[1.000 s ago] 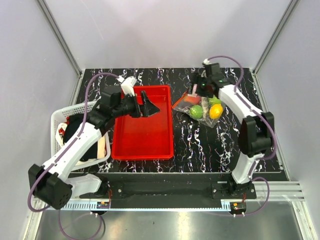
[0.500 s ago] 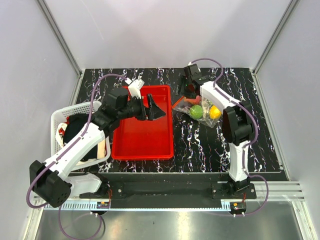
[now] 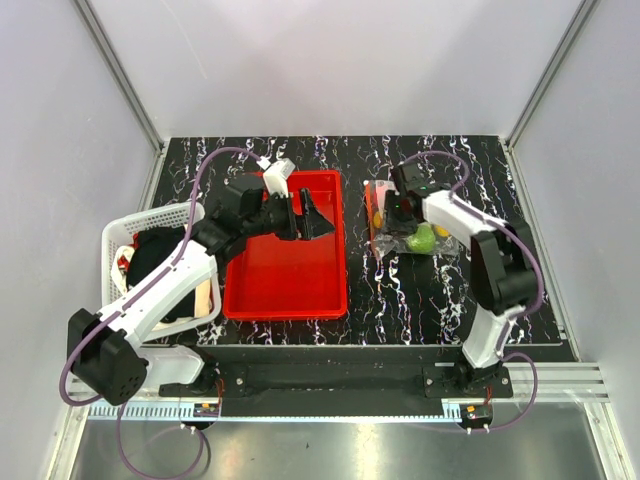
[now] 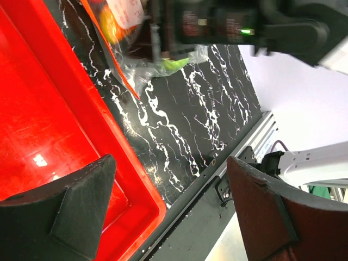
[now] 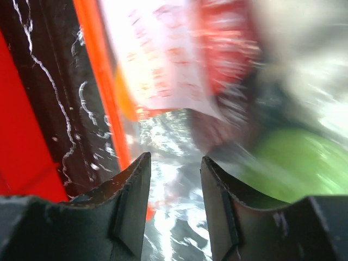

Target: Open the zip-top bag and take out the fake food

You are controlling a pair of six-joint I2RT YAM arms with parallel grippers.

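The left gripper (image 3: 308,218) is held wide and empty over the tray (image 3: 285,280). At the tray's 3 o'clock the bag (image 3: 381,241) lies on the bench (image 3: 400,290), food (image 3: 423,238) inside, zip strip (image 3: 372,205) at its 9 o'clock edge. The right gripper (image 5: 175,161) is set narrow over its film; a hold cannot be confirmed. One lip only should be pinched, beside the strip.

No text can be read in any view. The only print in sight is a white panel (image 5: 163,60) on the zip-top bag (image 5: 163,136), upper middle of the right wrist view. Its rows of small reddish marks are too blurred to make out. The left wrist view shows the same panel at its top edge, equally illegible.
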